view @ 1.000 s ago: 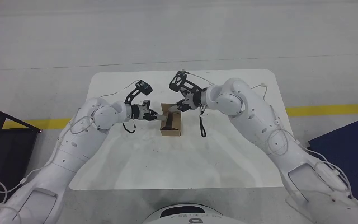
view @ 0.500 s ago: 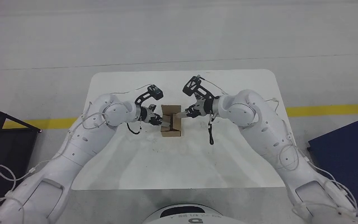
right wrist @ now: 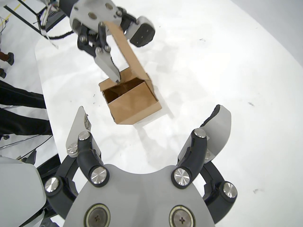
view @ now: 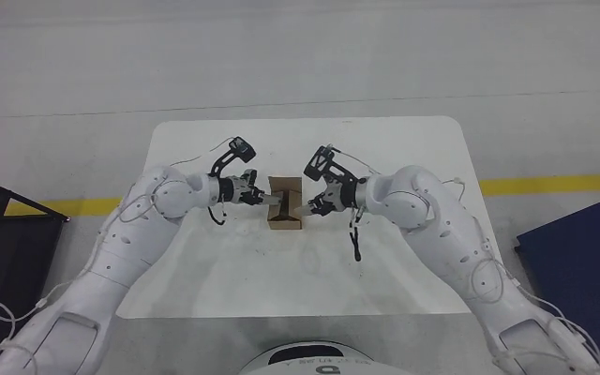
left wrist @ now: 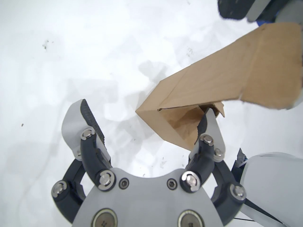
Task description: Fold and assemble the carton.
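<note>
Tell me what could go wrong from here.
The left gripper is open with one fingertip at the rim of the small brown cardboard carton; pushing could slide or tip it, since the open right gripper stands clear. The tall raised flap runs between the left gripper's fingers and might crease.

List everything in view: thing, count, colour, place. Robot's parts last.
carton: one, brown, middle of the table, top open, long flap raised.
table: one, white, under both arms.
floor line: one, yellow, on the floor either side of the table.
frame: one, black, on the floor beside the left arm.
blue object: one, dark blue, on the floor beside the right arm.
left gripper: one, grey and black, open, a fingertip at the carton's open rim.
right gripper: one, grey and black, open, near the carton, apart from it.
</note>
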Robot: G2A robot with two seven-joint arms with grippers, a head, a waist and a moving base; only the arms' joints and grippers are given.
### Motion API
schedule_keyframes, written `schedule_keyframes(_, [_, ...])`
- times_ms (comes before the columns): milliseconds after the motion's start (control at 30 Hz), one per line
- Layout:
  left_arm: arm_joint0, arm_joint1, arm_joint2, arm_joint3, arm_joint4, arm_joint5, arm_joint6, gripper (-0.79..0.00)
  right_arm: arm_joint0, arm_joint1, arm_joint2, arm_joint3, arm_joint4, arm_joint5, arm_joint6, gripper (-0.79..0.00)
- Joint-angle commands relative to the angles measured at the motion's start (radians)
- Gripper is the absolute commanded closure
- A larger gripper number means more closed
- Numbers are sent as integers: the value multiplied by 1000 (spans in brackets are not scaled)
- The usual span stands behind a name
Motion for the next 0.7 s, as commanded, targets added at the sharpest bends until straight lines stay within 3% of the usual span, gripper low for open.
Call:
schedule_keyframes(0, [38, 13, -40, -17, 26, 13, 24, -785, -6, 0, -16, -1, -20, -1, 23, -785])
schedule_keyframes(233, [135, 45, -146, -101, 114, 64, 101, -785, -11, -4, -58, 10, -123, 51, 4, -785])
schedule_keyframes(367, [127, 49, -181, -98, 145, 181, 89, -785, -17, -7, -78, 22, -188, 86, -26, -785])
schedule_keyframes(500, [17, 28, -117, -53, 139, 193, 11, -785, -27, -11, -97, 30, -242, 126, -66, -785])
schedule_keyframes(667, [-172, -36, 32, 86, 91, 140, 13, -785, -32, -15, -111, 37, -289, 157, -82, -785])
